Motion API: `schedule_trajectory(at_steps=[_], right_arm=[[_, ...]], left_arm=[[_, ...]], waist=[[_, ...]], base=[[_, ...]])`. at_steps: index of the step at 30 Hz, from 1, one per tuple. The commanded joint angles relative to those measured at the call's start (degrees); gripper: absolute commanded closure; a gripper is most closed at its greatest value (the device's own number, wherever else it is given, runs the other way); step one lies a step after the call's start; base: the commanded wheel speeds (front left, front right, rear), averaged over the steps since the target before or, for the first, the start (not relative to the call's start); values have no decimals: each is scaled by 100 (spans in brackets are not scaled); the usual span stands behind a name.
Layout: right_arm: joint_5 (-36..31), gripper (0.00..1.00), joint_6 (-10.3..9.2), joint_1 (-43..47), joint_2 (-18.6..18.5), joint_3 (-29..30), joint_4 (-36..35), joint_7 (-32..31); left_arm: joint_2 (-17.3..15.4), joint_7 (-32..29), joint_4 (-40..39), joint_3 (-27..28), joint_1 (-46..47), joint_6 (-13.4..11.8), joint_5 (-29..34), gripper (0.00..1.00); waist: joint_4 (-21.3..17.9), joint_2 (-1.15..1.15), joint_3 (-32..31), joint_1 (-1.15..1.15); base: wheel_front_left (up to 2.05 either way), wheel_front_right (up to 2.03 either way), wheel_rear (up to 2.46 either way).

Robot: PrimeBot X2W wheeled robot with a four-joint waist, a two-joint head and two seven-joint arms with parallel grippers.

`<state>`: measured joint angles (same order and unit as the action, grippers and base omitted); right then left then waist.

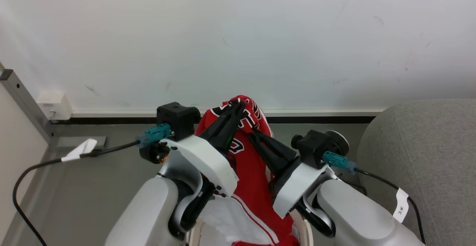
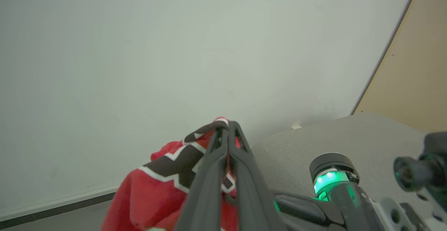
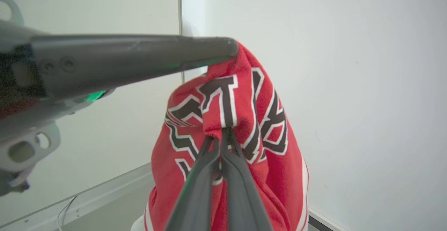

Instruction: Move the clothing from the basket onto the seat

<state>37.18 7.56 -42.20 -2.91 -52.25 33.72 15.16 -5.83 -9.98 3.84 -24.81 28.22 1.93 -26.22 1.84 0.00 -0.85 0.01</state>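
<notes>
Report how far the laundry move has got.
Done: the red jersey with white-edged black lettering is lifted, its top pinched by the left gripper and the right gripper, both shut on it. In hand: its tail hangs down to the cream-white plastic basket. Left: carrying it to the big grey fabric seat.

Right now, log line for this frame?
left claw: shut on jersey | right claw: shut on jersey | jersey: held up, hanging | seat: right side, not reached

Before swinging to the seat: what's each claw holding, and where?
Both pinch the red jersey: left claw at its top fold, right claw lower, on the lettering.
</notes>
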Motion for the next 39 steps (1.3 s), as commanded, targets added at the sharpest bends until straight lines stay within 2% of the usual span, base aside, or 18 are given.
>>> schedule_trajectory(at_steps=[1,3,4,5,6,7,26,31,39], right_arm=[[-79,100,-14,57,-2,84,-41,0],[-105,100,-14,125,-2,214,-87,0],[-132,100,-14,141,-2,263,-94,0],[-150,100,-14,157,-1,322,-96,0],[-160,100,-14,175,-2,379,-97,0],[-166,100,-14,191,0,425,-103,0],[-347,100,-14,383,-41,1058,-208,0],[-441,100,-14,404,-145,1207,-379,0],[-528,100,-14,449,-415,1273,-772,0]], left_arm=[[-27,41,18,6,52,-20,36,100],[-39,82,36,6,49,-49,73,100],[-55,110,44,4,47,-56,90,85],[-70,115,54,-1,39,-64,109,56],[-106,107,74,-32,37,-57,159,9],[-141,88,89,-52,40,-66,194,0],[-238,171,90,-112,-67,-178,225,0],[-324,232,24,-143,-164,-151,237,0],[-425,383,-99,-179,-423,-145,243,0]], waist=[[-7,0,1,-1],[-25,0,1,-1],[-36,0,1,-1],[-49,0,-1,-1],[-62,0,-4,-1],[-73,0,-7,-1],[-319,0,-17,-1],[-580,0,47,-1],[-1242,0,185,-1]], base=[[0,0,0],[0,0,0],[0,0,0],[0,0,0],[0,0,0],[0,0,0],[0,0,0],[0,0,0],[0,0,0]])
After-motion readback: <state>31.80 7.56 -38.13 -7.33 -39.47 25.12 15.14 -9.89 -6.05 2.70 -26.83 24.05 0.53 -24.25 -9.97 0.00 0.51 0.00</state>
